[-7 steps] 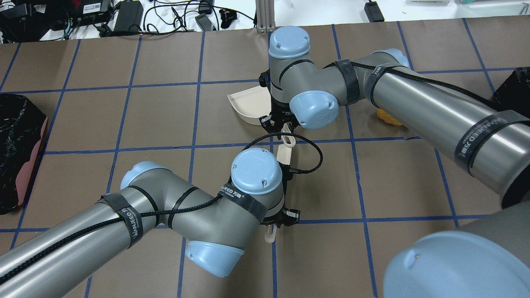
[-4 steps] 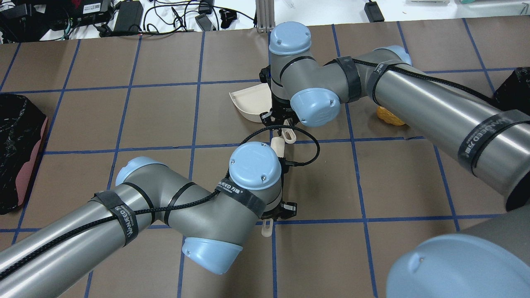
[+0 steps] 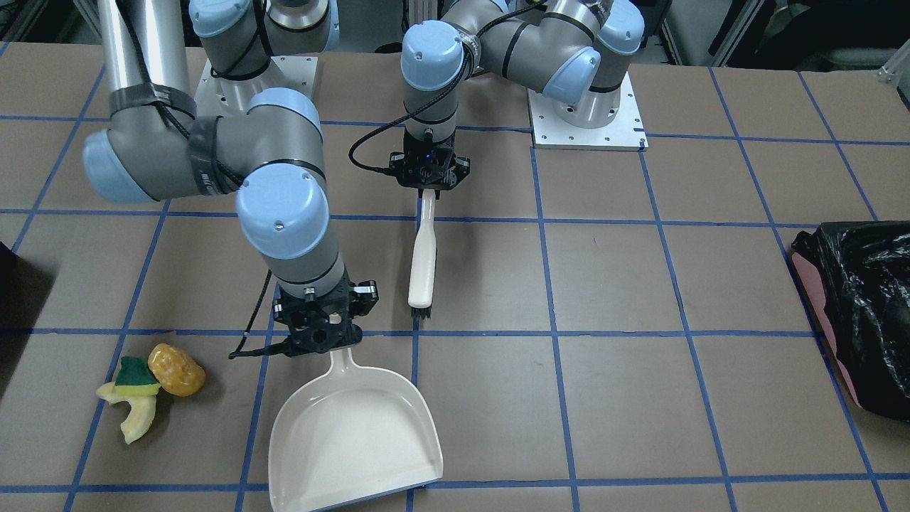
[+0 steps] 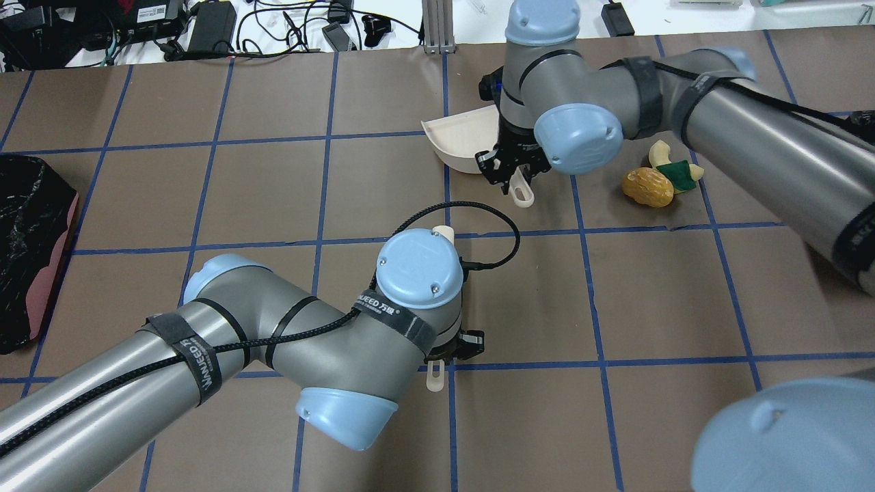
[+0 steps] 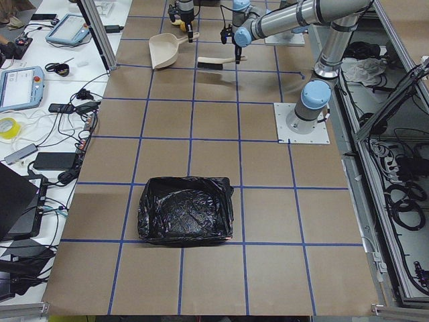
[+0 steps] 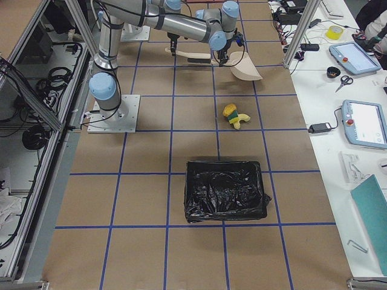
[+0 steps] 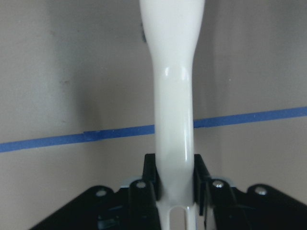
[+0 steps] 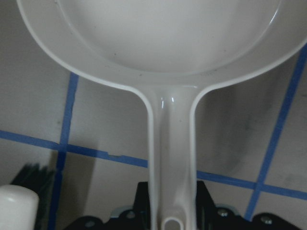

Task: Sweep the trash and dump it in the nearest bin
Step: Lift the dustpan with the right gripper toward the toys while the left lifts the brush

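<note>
The trash lies together on the brown table: an orange-yellow lump point(image 3: 176, 370) point(image 4: 647, 187), a green-and-yellow sponge block point(image 3: 135, 377) point(image 4: 679, 174) and a pale yellow crescent point(image 3: 136, 419) point(image 4: 660, 152). My right gripper point(image 3: 328, 333) point(image 4: 513, 167) point(image 8: 171, 201) is shut on the handle of the white dustpan point(image 3: 352, 434) point(image 4: 458, 140), which sits beside the trash, about one grid square away. My left gripper point(image 3: 426, 186) point(image 7: 175, 187) is shut on the handle of a white brush point(image 3: 423, 256), whose dark bristles point(image 3: 420, 311) point at the table near the dustpan handle.
A black-lined bin point(image 3: 860, 313) point(image 4: 31, 239) point(image 5: 186, 209) stands at the table's end on my left. Another black-lined bin point(image 6: 225, 190) stands on my right, beyond the trash. Cables and devices lie past the far table edge point(image 4: 205, 27).
My right arm has carried the dustpan to the right and farther away, uncovering the sponge and crescent. My left arm with the brush has shifted slightly left.
</note>
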You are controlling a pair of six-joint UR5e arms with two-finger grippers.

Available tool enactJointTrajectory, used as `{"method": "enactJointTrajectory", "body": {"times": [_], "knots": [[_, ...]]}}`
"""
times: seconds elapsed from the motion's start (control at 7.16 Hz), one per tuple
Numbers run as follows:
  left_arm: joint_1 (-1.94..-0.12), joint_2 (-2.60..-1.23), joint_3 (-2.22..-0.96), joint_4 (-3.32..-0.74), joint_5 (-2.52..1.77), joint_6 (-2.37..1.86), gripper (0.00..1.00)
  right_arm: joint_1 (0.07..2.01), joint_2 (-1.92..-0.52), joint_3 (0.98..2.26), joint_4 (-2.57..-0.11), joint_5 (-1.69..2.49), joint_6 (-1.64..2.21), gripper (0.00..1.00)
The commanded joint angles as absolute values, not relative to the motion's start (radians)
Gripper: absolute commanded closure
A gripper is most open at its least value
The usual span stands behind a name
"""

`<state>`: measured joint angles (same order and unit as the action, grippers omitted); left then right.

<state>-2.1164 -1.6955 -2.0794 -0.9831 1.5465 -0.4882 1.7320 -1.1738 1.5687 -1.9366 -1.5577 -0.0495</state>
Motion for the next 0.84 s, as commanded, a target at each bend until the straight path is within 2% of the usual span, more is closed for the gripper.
{"method": "enactJointTrajectory", "body": {"times": [0.0,0.7], "knots": [[-2.062,-1.697,-2.025,-1.020,1.531,-0.520,1.00,1.591,-1.227,1.534,-1.843,-1.609,-0.194,1.00],[-1.961,-1.823,-1.764,-1.107,1.540,-0.434,1.00,1.294,-1.285,1.522,-1.842,-1.657,-0.810,1.00]]}}
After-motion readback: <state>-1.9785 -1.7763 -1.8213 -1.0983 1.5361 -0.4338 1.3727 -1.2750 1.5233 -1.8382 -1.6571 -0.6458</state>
